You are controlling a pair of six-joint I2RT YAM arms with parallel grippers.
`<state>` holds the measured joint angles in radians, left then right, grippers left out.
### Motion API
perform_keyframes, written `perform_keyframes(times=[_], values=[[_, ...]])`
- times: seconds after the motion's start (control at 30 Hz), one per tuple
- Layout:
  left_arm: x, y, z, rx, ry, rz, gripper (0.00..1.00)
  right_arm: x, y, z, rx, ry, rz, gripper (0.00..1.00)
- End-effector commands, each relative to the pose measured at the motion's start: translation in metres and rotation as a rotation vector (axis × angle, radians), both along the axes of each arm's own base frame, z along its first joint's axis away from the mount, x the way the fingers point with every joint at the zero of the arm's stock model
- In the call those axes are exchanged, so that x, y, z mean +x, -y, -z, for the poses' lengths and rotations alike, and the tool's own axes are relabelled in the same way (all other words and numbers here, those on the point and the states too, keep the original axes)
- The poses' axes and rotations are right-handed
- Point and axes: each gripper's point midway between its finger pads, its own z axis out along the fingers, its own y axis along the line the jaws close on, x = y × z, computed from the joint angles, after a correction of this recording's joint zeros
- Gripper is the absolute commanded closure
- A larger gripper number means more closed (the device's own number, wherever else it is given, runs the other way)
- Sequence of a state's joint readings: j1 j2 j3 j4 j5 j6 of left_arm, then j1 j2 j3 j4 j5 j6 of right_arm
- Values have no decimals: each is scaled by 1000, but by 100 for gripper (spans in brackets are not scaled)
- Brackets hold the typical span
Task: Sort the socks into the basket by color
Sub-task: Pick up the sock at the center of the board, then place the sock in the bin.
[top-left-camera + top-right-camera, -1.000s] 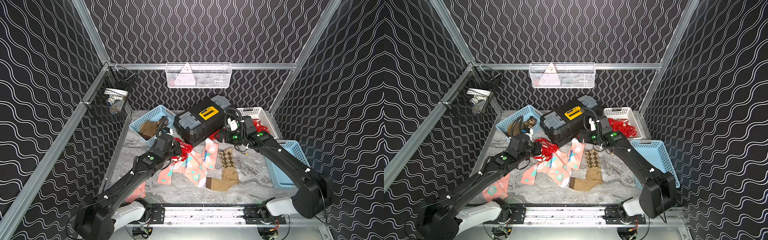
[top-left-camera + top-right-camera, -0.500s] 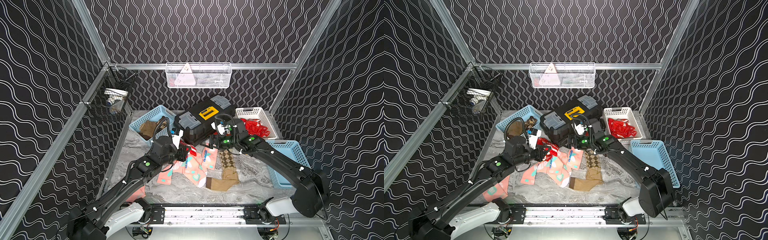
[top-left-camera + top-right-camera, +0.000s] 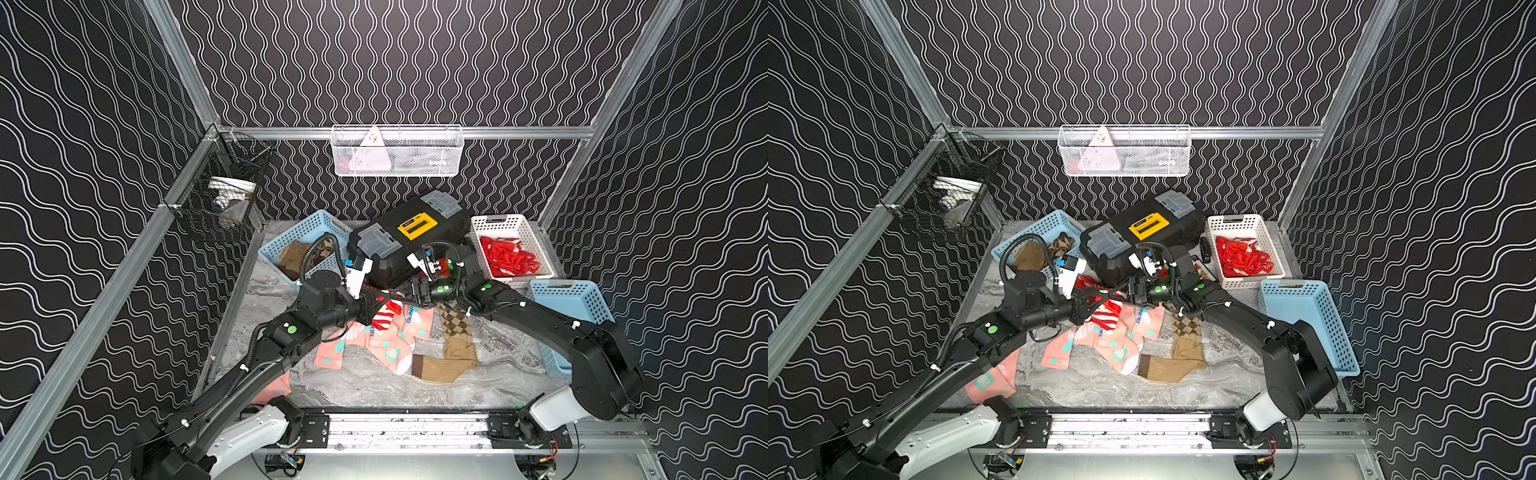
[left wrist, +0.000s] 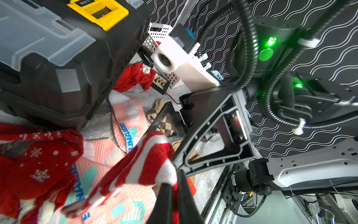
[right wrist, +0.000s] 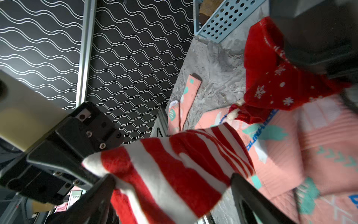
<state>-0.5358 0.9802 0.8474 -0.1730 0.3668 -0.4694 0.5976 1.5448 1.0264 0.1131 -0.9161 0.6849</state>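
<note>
- left pincer point(image 3: 380, 301): clamped tight on one end of the red-white striped sock point(image 3: 385, 315); the sock is held up and the rest hangs below the pincer
- right pincer point(image 5: 170, 182): jaws wide, one on each side of the striped sock, nose to nose with the left pincer; can't tell if the pads touch the fabric
- salmon-pink socks point(image 3: 386, 347): heap on the table point(image 3: 365, 386) right under both pincers; one more point(image 3: 988, 384) lies back by the left arm, well apart from its pincer
- tan argyle sock point(image 3: 455, 332): flat on the table, under the right arm, just behind the right pincer
- red Santa sock point(image 4: 38, 164): beside the left pincer, against the black toolbox point(image 3: 407, 237)
- white basket point(image 3: 515, 224): holds red socks, beyond the right pincer, well apart
- blue basket point(image 3: 309, 226): holds brown socks, beyond the left pincer
</note>
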Motion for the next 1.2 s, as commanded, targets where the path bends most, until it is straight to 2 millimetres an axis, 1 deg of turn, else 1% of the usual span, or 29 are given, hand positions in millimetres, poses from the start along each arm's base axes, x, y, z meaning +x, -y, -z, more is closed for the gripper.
perform_keyframes(times=[0.0, 0.03, 0.1, 0.17, 0.27, 0.3, 0.4, 0.5, 0.57, 0.6, 0.67, 0.77, 0.87, 0.97, 1.03, 1.17], values=[[1, 10, -27, -57, 91, 51, 100, -10, -8, -24, 109, 10, -71, 23], [2, 11, -26, -62, 89, 54, 100, -11, -8, -26, 116, 11, -71, 31], [3, 13, -23, -64, 79, 59, 100, -11, -8, -31, 123, 21, -66, 54], [3, 14, -19, -67, 67, 64, 100, -11, -7, -36, 127, 28, -58, 74], [4, 14, -17, -69, 62, 59, 100, -11, -6, -44, 129, 40, -59, 99], [4, 14, -17, -66, 62, 59, 100, -11, -5, -45, 125, 44, -58, 100], [5, 12, -17, -52, 63, 49, 100, -11, -2, -47, 103, 63, -44, 100], [5, 10, -18, -45, 64, 37, 79, -9, 4, -47, 49, 93, -13, 100], [6, 9, -16, -38, 56, 28, 52, -4, 9, -48, 2, 120, 16, 100], [6, 8, -15, -35, 53, 23, 46, -3, 14, -47, -23, 130, 34, 100], [8, 5, -13, -23, 47, 6, 37, 9, 25, -56, -65, 175, 93, 100], [9, -1, -9, -2, 36, -30, 31, 22, 47, -62, -132, 213, 175, 100], [13, -7, -3, 25, 8, -76, 27, 43, 78, -68, -197, 246, 295, 100], [16, -11, 3, 46, -17, -102, 27, 73, 118, -75, -286, 289, 455, 100], [17, -10, 5, 38, -24, -104, 27, 96, 150, -78, -370, 311, 582, 100], [17, -9, 9, 28, -35, -106, 27, 142, 204, -83, -517, 359, 791, 100]])
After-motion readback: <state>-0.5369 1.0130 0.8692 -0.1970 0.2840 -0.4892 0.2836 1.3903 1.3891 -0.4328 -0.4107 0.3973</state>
